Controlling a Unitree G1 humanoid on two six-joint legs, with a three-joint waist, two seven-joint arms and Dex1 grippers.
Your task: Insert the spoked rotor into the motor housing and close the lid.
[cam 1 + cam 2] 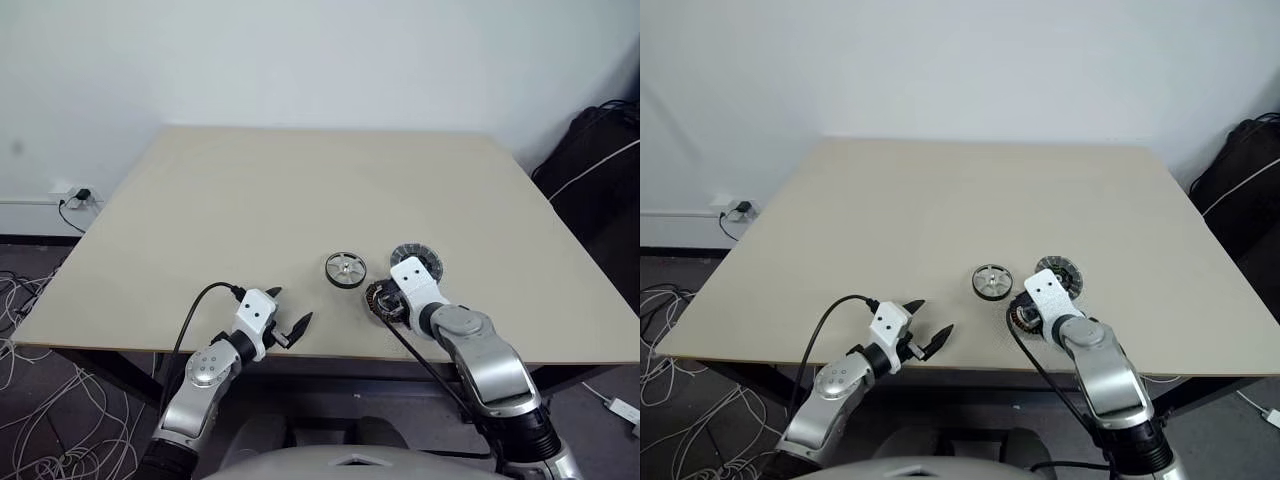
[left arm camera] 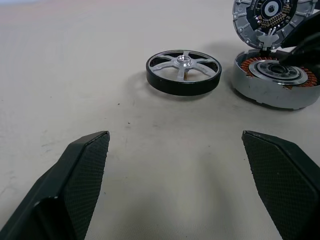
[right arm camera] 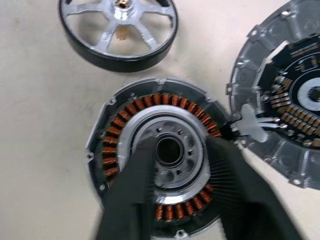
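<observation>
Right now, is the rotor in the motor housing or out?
Out. The spoked rotor lies flat on the table, beside the open motor housing.

The left arm reaches forward low on the robot's left, its wrist nearly level and angled a little toward the middle. The left gripper (image 1: 290,318) stands with its two black fingers (image 2: 82,170) spread wide apart, nothing between them. The right arm is bent at the elbow and pushed further forward, the wrist pitched steeply so the right gripper (image 3: 182,150) points downward. Its fingers (image 3: 135,180) stand a narrow gap apart, tips blurred; whether they touch anything beneath is hard to say from here.
</observation>
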